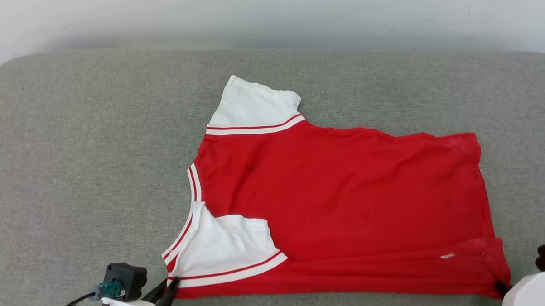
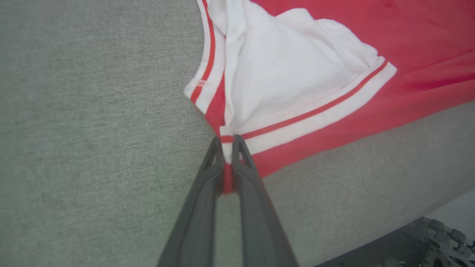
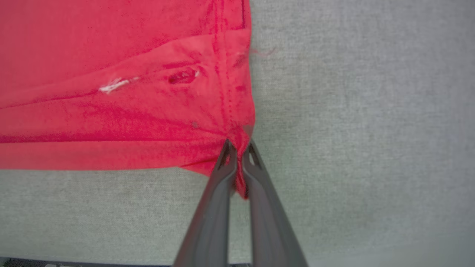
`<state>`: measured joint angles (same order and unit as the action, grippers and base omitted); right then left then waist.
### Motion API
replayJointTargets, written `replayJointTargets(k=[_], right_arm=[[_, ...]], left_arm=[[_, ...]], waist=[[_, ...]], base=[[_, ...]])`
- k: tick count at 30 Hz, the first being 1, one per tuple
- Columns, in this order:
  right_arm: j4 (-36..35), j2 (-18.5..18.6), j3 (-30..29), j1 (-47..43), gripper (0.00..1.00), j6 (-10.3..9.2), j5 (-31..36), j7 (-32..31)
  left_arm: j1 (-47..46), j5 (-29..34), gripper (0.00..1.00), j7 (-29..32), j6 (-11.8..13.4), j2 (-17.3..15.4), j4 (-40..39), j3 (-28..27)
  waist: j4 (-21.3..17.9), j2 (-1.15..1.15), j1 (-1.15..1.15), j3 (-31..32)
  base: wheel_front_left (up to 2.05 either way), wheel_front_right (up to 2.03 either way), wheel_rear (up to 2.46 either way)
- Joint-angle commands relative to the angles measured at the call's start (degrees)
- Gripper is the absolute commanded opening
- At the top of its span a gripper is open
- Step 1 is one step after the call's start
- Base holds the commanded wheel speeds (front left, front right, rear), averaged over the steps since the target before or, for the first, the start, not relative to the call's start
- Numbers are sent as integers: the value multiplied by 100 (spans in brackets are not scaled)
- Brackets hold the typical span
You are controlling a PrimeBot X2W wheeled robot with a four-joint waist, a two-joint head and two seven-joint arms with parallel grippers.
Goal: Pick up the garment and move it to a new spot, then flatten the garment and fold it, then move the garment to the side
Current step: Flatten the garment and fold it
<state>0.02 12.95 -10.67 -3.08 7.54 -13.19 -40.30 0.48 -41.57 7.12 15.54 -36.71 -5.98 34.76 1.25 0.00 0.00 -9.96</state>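
Observation:
The garment (image 1: 334,200), red with white sleeves and striped trim, lies spread sideways on a grey cushion, collar to the left and hem to the right; its lettering is hidden. One white sleeve (image 1: 251,104) points away, the other (image 1: 226,248) is folded onto the body. My left gripper (image 1: 170,283) is shut on the near shoulder corner, where the left wrist view shows striped trim (image 2: 227,142) pinched between the fingers. My right gripper (image 1: 502,288) is shut on the near hem corner (image 3: 239,148).
The grey cushion (image 1: 72,173) stretches well beyond the garment on the left and far side. A pale wall (image 1: 277,17) runs behind it. The cushion's near edge lies close under both grippers, with dark floor (image 2: 400,248) below it.

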Motion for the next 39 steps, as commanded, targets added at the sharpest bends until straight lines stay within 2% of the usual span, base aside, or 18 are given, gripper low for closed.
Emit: replayJointTargets(k=[1,9,10,11,12,18,23,29,31,35,39], right_arm=[[-79,-25,-52,-162,0,-10,-38,-84],[118,-69,15,-283,0,-10,60,-110],[154,-67,26,-267,20,-10,87,-74],[180,-88,26,-233,100,-10,106,-16],[200,-127,30,-189,100,-10,98,48],[140,-123,117,-38,100,-8,45,259],[-158,-32,138,116,100,-8,-14,637],[-520,29,306,390,100,-7,-21,1570],[-588,-34,436,438,100,-7,-195,1909],[-648,13,537,475,100,-7,-368,2843],[-636,-34,637,431,100,-7,-282,3612]], left_arm=[[52,24,0,16,40,-11,40,22],[-87,-70,0,73,-183,186,392,211],[-103,-78,5,56,-212,208,437,219],[-127,-72,47,20,-227,223,488,212],[-159,-41,100,-15,-223,226,535,204],[-240,-29,100,-304,-263,298,651,106],[-371,191,100,-952,-305,278,592,-68],[-473,421,100,-1935,-323,347,475,-394],[-537,699,100,-2114,-167,318,435,-541],[-499,869,100,-2230,-83,581,158,-922],[-389,1086,100,-2239,-284,820,-176,-1346]], waist=[[-20,0,0,-9],[-47,0,0,-33],[-47,0,0,-31],[-49,0,0,-29],[-53,0,0,-27],[-63,0,0,47],[-77,0,0,181],[-120,0,0,323],[-135,0,0,348],[-145,0,0,350],[-203,0,0,286]], base=[[0,0,0],[0,0,0],[0,0,0],[0,0,0],[0,0,0],[0,0,0],[0,0,0],[0,0,0],[0,0,0],[0,0,0],[0,0,0]])
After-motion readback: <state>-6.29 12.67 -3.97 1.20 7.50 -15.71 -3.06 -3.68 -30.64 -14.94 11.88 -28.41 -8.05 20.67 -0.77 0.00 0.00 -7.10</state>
